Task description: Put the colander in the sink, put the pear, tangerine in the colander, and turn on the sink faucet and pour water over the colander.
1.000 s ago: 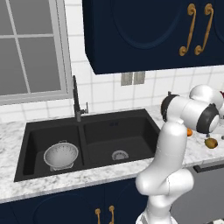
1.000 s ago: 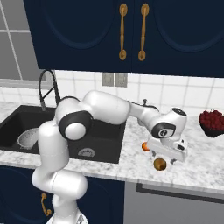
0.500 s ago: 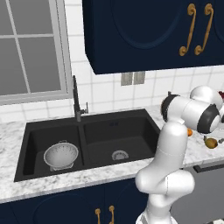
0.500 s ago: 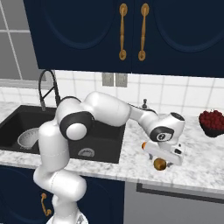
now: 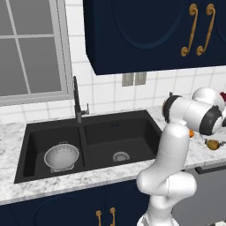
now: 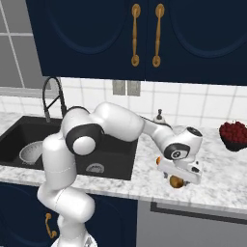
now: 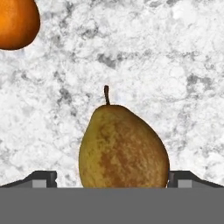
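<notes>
The claw (image 7: 112, 181) hung low over the marble table (image 7: 175, 65) with its jaws wide apart, one fingertip (image 7: 41, 178) on each side of the pear (image 7: 124, 148) and neither clearly touching it. The pear lay on the table between them, its stem pointing away from the hand camera. In the right base view the pear (image 6: 176, 182) sat close to the table's front edge, just under the claw (image 6: 181, 177), to the right of the sink (image 6: 120, 161). The tangerine (image 7: 17, 22) rested on the table near the pear but apart from it; in the right base view the tangerine (image 6: 158, 160) showed as an orange sliver beside the wrist, on the sink side of the pear. The colander (image 5: 62, 156) stood upright in the left basin of the sink (image 5: 132, 137), well apart from both fruits. The faucet (image 5: 78, 100) rose at the sink's back edge, behind the divider between the basins.
</notes>
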